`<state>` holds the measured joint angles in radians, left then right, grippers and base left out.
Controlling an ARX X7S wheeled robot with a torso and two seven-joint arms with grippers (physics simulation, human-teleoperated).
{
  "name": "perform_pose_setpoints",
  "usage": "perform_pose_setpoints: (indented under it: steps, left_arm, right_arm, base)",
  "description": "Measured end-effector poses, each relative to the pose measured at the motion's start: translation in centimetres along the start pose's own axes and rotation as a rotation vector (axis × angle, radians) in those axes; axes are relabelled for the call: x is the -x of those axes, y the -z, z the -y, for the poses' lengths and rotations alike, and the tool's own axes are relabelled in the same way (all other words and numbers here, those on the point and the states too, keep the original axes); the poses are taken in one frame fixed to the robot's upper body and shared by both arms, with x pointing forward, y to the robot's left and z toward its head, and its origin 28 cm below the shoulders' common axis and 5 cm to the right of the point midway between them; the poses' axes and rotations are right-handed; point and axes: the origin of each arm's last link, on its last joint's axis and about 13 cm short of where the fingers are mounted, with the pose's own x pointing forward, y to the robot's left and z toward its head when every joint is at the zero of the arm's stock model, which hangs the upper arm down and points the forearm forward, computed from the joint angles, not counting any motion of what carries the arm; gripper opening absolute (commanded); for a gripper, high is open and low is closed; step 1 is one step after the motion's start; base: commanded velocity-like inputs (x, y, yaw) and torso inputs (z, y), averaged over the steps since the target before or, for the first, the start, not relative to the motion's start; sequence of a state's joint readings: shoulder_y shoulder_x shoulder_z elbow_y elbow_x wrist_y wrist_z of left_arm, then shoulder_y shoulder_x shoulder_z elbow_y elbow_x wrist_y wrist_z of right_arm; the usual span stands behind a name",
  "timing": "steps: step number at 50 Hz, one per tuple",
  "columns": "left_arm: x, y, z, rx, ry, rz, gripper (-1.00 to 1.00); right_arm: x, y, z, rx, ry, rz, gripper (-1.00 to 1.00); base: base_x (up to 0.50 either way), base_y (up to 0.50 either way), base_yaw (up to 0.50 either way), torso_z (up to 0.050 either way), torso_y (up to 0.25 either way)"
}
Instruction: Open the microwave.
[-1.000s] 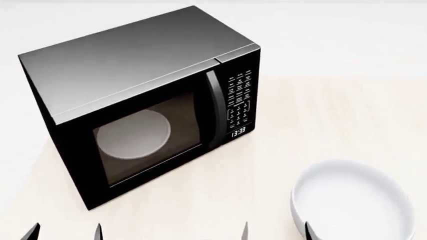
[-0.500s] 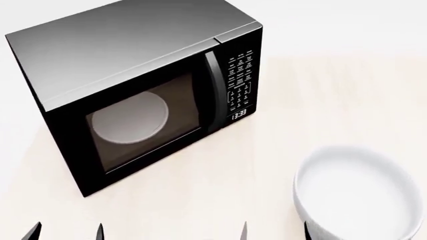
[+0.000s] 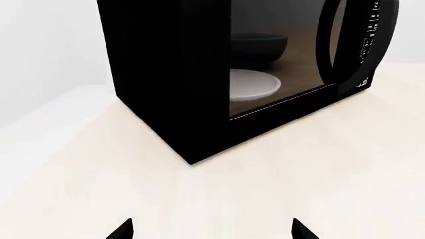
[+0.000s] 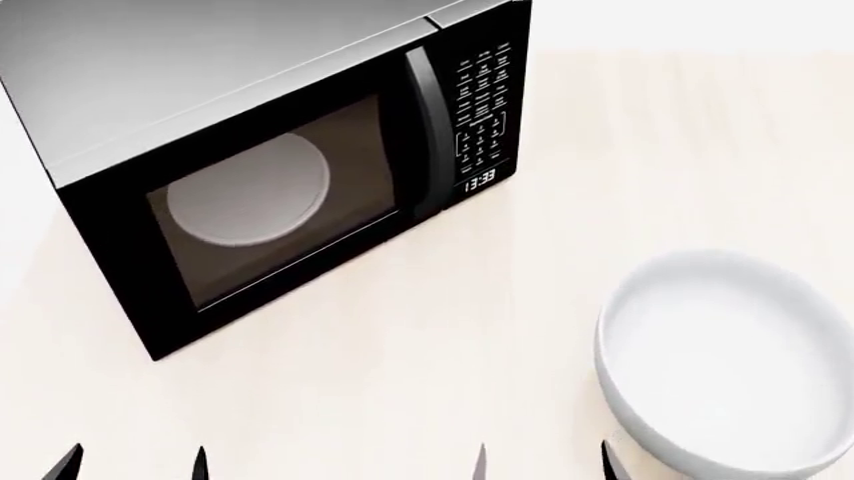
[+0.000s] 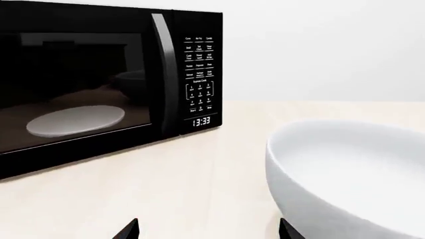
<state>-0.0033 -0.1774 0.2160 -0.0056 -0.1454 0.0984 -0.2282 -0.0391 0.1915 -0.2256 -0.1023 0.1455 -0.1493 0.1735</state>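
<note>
the table (image 4: 441, 340) carries the microwave (image 4: 254, 130) at the far left, door shut, well apart from both grippers. this reads as the approach step, nothing touched yet. the white bowl (image 4: 734, 360) sits near the right. next move, as i judge it, calls for reaching the vertical door handle (image 4: 424, 130) beside the keypad (image 4: 483, 105) and pulling it outward. the left gripper (image 4: 131, 468) and right gripper (image 4: 541, 466) hang low at the near edge, fingers (image 3: 123, 231) spread wide and holding nothing.
</note>
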Motion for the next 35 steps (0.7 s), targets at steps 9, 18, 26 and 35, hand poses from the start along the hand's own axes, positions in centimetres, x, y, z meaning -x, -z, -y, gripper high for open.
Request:
perform_pose_setpoints:
  steps: [9,18,26,35]
  left_arm:
    - [0.0,0.0,0.0,0.010,0.001,0.000,1.00]
    - [0.1,0.0,0.1,0.020,0.003,-0.002,1.00]
    - [0.0,0.0,0.1,0.023,0.003,-0.003,1.00]
    - [0.0,0.0,0.0,0.025,0.002,-0.003,1.00]
  right_arm:
    - [0.1,-0.9,-0.3,-0.018,-0.021,0.008,1.00]
    - [-0.2,-3.3,-0.6,-0.055,-0.071,0.018,1.00]
    - [-1.7,-5.7,-0.7,-0.059,-0.122,-0.005,1.00]
    - [-4.4,-8.1,-0.5,-0.025,-0.176,-0.020,1.00]
  base:
    - [0.00,0.00,0.00,0.000,0.000]
    - [0.00,0.00,0.00,0.000,0.000]
    - [0.00,0.00,0.00,0.000,0.000]
    - [0.00,0.00,0.00,0.000,0.000]
